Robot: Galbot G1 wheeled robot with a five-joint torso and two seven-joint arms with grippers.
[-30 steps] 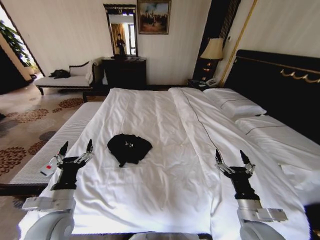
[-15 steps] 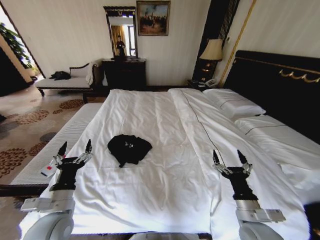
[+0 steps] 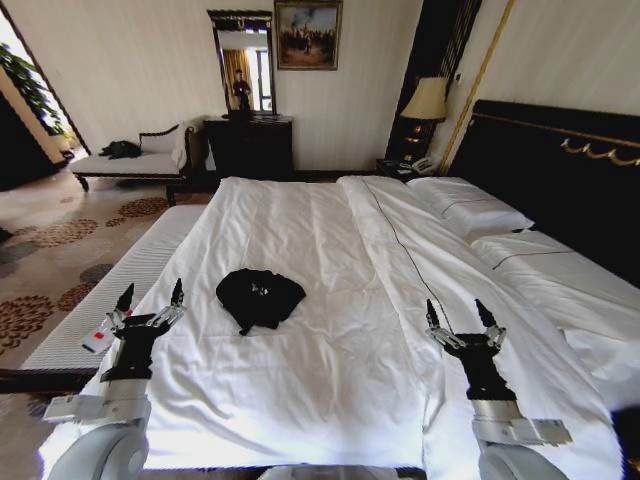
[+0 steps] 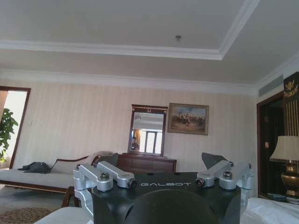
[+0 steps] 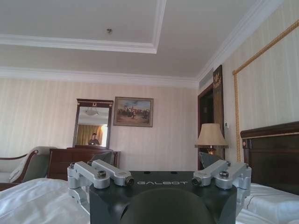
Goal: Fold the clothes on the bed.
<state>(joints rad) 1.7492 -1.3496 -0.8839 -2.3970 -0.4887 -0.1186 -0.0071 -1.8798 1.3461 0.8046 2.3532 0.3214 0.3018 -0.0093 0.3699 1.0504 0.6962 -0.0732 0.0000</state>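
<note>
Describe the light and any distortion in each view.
Head view: wide-angle bend at the edges, daylight glare on the bed, the clothes a dark, detail-poor lump. Left wrist view: bright doorway, dim walls. Right wrist view: even light, unlit lamp.

The left hand (image 3: 151,296) and right hand (image 3: 461,314) are black-bodied, silver-linked, dark-tipped, on grey arms, marked "GALBOT" in white.

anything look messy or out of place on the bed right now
Yes: the black T-shirt lies bunched in a crumpled heap on the bed's white duvet, not spread flat. The left gripper and right gripper both stand open, fingers up, at the near long side of the bed, touching nothing.
</note>
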